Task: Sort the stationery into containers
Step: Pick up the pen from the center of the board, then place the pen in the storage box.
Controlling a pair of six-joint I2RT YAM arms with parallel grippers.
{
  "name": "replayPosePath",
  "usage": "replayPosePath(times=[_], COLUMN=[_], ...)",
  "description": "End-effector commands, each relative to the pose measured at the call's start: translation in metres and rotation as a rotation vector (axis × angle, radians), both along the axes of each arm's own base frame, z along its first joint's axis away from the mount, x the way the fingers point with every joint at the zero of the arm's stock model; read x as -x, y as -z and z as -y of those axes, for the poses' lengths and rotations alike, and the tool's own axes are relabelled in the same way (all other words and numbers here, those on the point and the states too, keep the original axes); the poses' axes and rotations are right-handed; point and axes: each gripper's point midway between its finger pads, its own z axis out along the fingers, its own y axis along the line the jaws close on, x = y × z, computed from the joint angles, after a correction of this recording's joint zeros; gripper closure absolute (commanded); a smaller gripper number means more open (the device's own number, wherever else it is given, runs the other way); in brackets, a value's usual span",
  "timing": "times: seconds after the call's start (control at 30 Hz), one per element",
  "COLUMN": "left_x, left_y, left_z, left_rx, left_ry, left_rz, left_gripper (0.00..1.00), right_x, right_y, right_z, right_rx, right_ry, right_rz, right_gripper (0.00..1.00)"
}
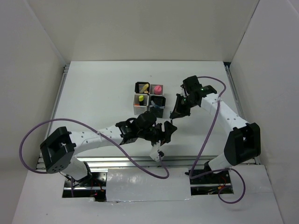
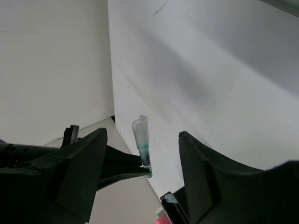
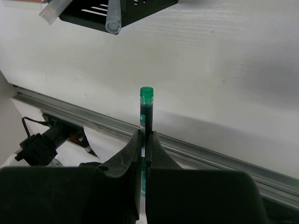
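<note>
My right gripper [image 3: 145, 140] pinches a green-capped pen [image 3: 146, 109] upright, just right of the containers [image 1: 149, 94]. My left gripper [image 1: 166, 130] gapes wide, empty. Stationery sits in four baskets; this pen seems the last piece.

I have the top external camera mounted high behind the arm bases, looking steeply down on the whole table [image 1: 93, 93] from a distance. The left wrist camera looks out between the left gripper's fingers [image 2: 84, 172], low and close, toward a wall. The right wrist camera sights along the right gripper's fingers [image 3: 124, 163] toward the table's railed edge. Both wrist views appear to share the pen [image 3: 146, 112]; all three show the table.
</note>
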Motion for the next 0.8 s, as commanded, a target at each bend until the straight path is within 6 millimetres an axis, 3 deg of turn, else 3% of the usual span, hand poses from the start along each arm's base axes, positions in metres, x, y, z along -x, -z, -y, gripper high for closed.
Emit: replayPosePath(times=[0.0, 0.5, 0.53, 0.6, 0.63, 0.77], left_x=[0.002, 0.005, 0.005, 0.007, 0.007, 0.017], left_y=[-0.012, -0.001, -0.002, -0.002, -0.003, -0.007], left_z=[0.013, 0.009, 0.009, 0.008, 0.007, 0.003], left_rx=[0.007, -0.054, -0.054, -0.058, -0.058, -0.043], left_ry=[0.06, 0.071, 0.071, 0.072, 0.069, 0.079], left_rz=[0.052, 0.029, 0.029, 0.021, 0.016, 0.014], left_gripper=[0.27, 0.71, 0.79, 0.95, 0.97, 1.0], right_x=[0.003, 0.002, 0.003, 0.004, 0.004, 0.0], right_y=[-0.013, -0.013, -0.015, -0.016, -0.016, -0.019], right_z=[-0.008, -0.011, -0.013, -0.015, -0.015, -0.01], right_rx=[-0.032, -0.05, -0.062, -0.073, -0.079, -0.09], right_ry=[-0.02, -0.024, -0.034, -0.044, -0.047, -0.049], right_rz=[0.038, 0.025, 0.022, 0.025, 0.025, 0.047], right_gripper=[1.0, 1.0, 1.0, 0.89, 0.85, 0.39])
